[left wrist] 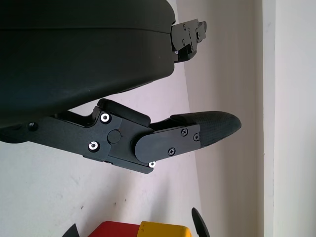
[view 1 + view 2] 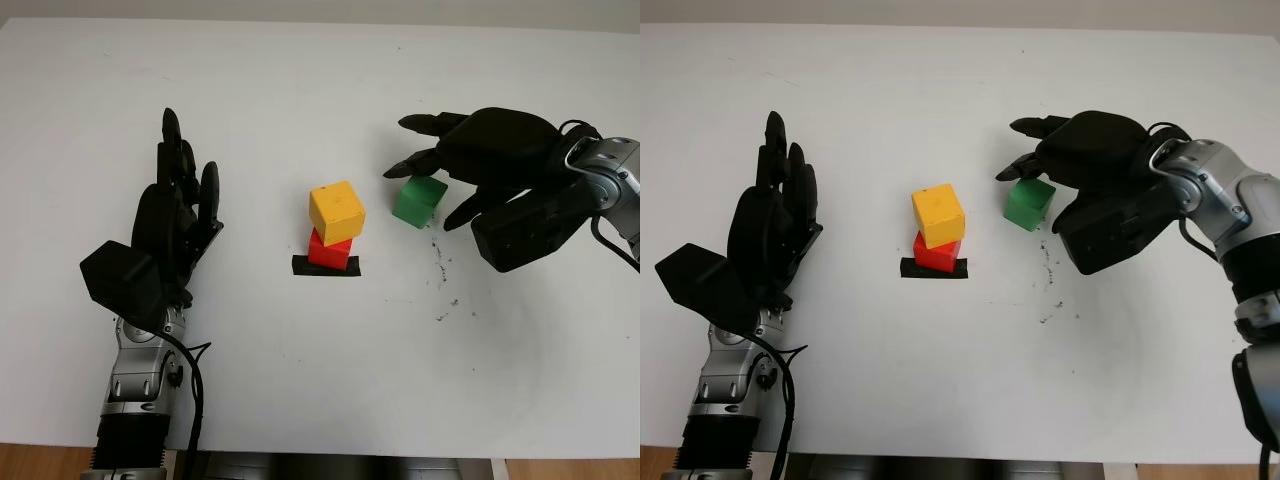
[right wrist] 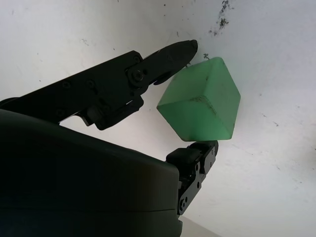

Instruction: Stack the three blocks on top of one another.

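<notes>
A yellow block [image 2: 337,210] sits a little askew on a red block [image 2: 329,248], which stands on a black tape mark [image 2: 300,266] at the table's middle. Just to their right is a green block [image 2: 418,200], on the white table. My right hand [image 2: 430,188] reaches in from the right and curls over it. In the right wrist view the fingers stand open on either side of the green block [image 3: 200,101], not yet pressing it. My left hand [image 2: 188,165] is open at the left, away from the blocks.
The white table [image 2: 300,90] stretches to a far edge at the top and a near edge [image 2: 350,455] at the bottom. Dark specks [image 2: 440,275] mark the surface below the green block. Open surface lies between my left hand and the stack.
</notes>
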Robot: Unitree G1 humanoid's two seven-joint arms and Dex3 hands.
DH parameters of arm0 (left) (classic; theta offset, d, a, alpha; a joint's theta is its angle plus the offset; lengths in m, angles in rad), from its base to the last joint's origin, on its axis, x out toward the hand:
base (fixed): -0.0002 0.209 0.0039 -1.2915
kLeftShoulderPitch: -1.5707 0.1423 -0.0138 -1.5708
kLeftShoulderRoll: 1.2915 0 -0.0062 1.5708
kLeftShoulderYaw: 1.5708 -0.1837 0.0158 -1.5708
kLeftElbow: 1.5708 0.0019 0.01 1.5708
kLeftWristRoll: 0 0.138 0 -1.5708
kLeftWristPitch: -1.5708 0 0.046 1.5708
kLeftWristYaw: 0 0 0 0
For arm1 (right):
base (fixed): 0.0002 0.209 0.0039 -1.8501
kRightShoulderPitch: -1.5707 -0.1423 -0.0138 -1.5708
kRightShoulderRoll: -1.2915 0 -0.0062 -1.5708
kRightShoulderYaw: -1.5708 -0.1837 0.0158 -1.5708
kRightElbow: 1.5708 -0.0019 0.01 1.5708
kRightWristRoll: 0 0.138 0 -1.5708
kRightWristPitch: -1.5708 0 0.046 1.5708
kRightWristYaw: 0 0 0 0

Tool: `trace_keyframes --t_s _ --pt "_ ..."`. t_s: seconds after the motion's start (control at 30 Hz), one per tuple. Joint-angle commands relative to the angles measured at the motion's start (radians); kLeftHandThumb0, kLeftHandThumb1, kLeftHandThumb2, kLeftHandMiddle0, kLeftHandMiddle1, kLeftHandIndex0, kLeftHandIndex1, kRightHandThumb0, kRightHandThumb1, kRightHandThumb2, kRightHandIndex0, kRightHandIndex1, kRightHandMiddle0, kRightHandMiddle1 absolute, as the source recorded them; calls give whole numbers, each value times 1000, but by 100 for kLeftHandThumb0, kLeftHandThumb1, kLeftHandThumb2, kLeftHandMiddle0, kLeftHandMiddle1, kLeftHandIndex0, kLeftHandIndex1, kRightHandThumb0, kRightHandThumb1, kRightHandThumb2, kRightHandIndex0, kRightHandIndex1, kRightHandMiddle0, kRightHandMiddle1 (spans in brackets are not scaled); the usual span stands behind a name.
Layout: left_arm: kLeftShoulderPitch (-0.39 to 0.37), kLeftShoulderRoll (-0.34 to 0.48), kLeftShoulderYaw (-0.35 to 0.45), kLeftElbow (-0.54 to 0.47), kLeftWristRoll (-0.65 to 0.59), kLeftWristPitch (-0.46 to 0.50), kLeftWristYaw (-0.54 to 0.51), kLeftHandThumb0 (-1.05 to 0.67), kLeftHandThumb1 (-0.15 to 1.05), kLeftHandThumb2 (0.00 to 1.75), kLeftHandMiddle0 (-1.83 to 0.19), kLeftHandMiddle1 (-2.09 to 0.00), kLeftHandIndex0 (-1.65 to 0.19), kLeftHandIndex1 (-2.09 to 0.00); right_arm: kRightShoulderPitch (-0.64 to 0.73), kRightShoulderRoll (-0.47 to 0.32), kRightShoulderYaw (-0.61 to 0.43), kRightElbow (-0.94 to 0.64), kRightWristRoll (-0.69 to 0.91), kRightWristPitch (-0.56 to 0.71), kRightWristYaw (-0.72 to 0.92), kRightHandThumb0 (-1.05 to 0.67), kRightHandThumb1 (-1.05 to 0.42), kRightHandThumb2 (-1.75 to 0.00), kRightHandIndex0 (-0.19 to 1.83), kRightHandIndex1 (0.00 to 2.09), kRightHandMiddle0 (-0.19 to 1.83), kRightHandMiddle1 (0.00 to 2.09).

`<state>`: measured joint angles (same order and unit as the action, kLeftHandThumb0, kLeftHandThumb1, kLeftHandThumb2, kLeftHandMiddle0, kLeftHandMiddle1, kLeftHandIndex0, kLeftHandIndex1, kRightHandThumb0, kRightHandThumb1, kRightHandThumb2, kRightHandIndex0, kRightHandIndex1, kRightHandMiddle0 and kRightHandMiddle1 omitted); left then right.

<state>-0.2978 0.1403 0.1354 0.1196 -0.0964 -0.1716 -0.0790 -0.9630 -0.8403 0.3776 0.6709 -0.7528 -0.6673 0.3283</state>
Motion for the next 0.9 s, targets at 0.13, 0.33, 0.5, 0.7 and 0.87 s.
trace_keyframes --t_s 0.13,0.33,0.5,0.7,0.87 --pt "11 -2 4 -16 -5 4 0 -73 105 60 19 0 19 0 -11 2 0 19 -2 -26 -43 -43 -86 -6 9 8 59 14" --pt "12 -2 4 -19 -5 7 2 -73 105 60 19 0 19 0 -17 -3 6 48 -32 -72 -139 -40 -91 -6 21 10 80 32" --pt "11 0 2 -14 -5 4 -3 -73 105 60 19 0 19 0 -32 -10 8 69 -50 -95 -182 -38 -95 -5 30 7 54 113" --pt "6 -5 2 -11 0 5 9 -72 105 59 19 0 19 0 -42 -17 5 83 -55 -98 -192 -38 -94 -5 32 7 54 118" --pt "1 -5 2 -7 -2 7 9 -72 105 58 19 0 19 0 -38 -18 -7 83 -36 -84 -179 -37 -93 -5 32 6 53 115"
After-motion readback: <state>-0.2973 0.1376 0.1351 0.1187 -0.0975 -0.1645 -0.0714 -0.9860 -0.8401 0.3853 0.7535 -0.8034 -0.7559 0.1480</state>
